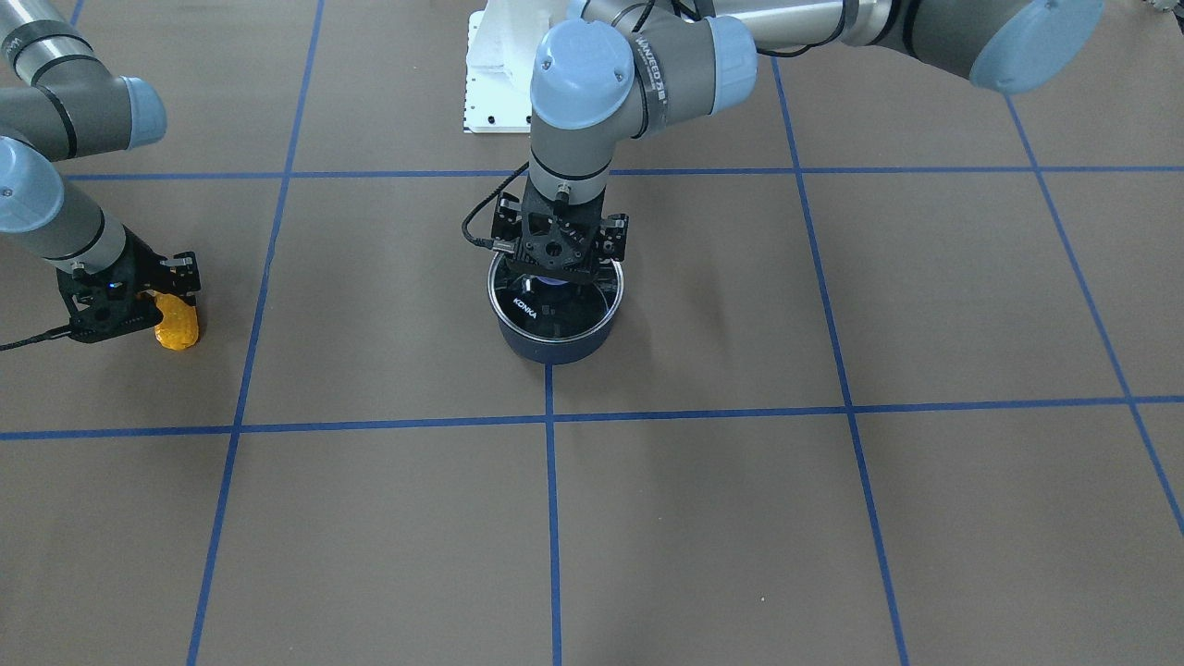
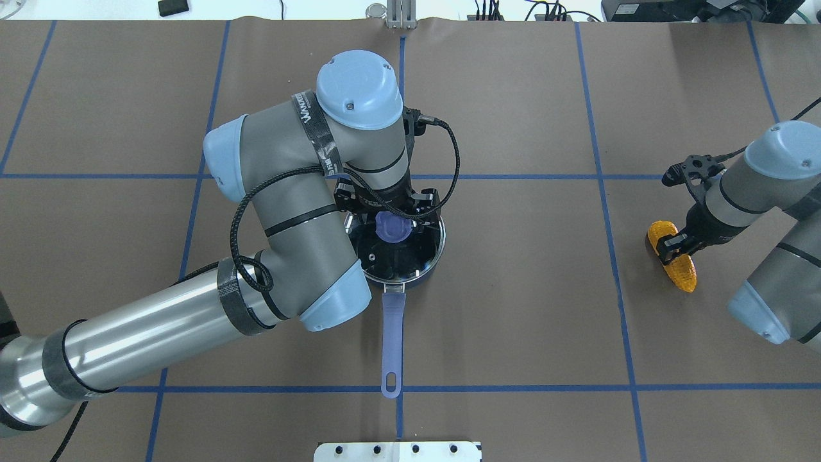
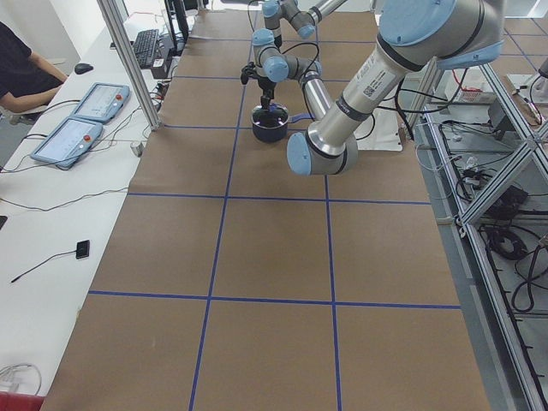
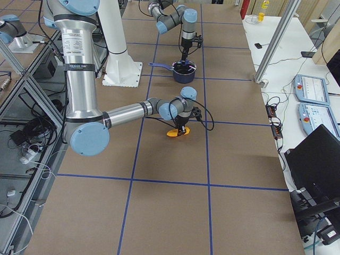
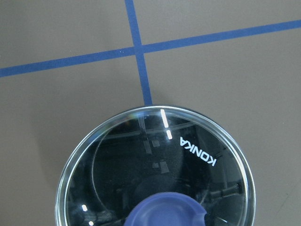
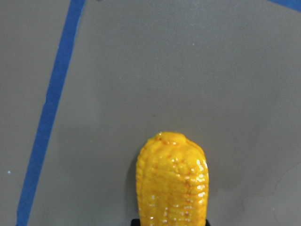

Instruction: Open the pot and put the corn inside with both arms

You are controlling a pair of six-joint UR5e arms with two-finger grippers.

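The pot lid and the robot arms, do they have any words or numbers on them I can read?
"KONKA": white letters on the glass lid of the pot.
Black band on the left arm: white letters, too blurred to read.
Black band on the right arm: letters too small to read.
The corn: no words.

The pot (image 1: 555, 348) stands near the middle of the surface (image 2: 513, 308) with its lid (image 5: 141, 160) on it. Its handle (image 2: 392, 340) points back toward the robot's base plate (image 2: 397, 452). The left hand (image 1: 557, 268) hangs directly over the lid, at the knob (image 2: 392, 228). Well apart, toward the robot's right, the corn (image 2: 681, 269) lies on the surface. The right hand (image 2: 673, 247) is down over its middle, and both ends stick out.
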